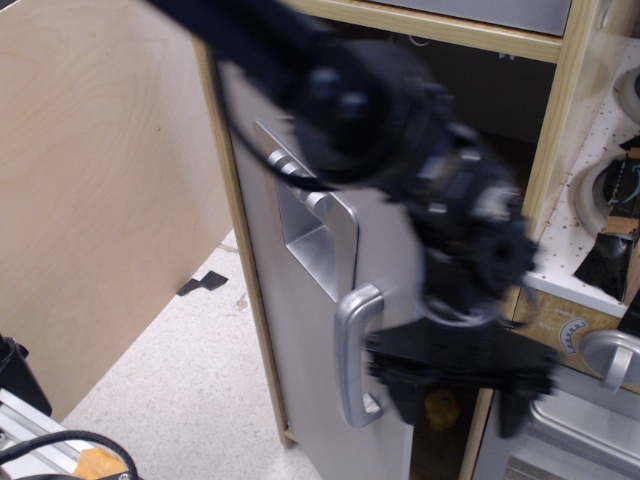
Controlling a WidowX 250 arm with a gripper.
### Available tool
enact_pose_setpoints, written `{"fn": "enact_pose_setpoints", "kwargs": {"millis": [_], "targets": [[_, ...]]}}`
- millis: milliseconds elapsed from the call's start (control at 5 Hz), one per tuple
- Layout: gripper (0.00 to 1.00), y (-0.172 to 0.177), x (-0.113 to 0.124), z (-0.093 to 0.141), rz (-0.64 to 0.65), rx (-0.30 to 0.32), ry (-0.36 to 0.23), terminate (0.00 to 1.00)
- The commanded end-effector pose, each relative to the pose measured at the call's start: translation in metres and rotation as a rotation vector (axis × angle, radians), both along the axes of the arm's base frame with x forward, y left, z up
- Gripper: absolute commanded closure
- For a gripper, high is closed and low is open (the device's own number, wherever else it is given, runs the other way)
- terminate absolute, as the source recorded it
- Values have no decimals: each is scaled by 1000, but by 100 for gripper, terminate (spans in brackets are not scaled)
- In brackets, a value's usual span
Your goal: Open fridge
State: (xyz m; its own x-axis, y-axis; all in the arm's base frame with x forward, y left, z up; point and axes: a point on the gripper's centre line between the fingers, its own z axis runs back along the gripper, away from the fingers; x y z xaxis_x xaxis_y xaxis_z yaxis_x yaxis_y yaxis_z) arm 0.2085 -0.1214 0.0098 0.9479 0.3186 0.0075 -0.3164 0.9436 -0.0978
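Observation:
The fridge (300,330) is the tall light-wood cabinet; its matte grey door stands swung open toward me. On the door face are the silver dispenser panel (318,245) and the silver loop handle (352,355). My gripper (455,405) is blurred, just right of the handle, fingers pointing down and spread wide. It holds nothing; the left finger (395,400) is close beside the handle, and I cannot tell whether it touches. My arm hides most of the fridge interior.
A yellow object (440,408) sits low inside the fridge. At the lower right is the grey oven door with its round knob (610,355). The white stovetop (590,240) is at the right. A large plywood panel (100,200) stands left.

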Motion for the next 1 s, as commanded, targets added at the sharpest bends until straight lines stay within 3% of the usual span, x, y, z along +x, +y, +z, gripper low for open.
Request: {"fn": "enact_pose_setpoints", "kwargs": {"millis": [0, 200, 600, 800], "targets": [[0, -32, 38, 16, -57, -30, -108, 0], [0, -45, 60, 19, -179, 9, -168, 0], [0, -30, 101, 20, -439, 57, -263, 0], [0, -10, 103, 14, -461, 96, -251, 0]]}}
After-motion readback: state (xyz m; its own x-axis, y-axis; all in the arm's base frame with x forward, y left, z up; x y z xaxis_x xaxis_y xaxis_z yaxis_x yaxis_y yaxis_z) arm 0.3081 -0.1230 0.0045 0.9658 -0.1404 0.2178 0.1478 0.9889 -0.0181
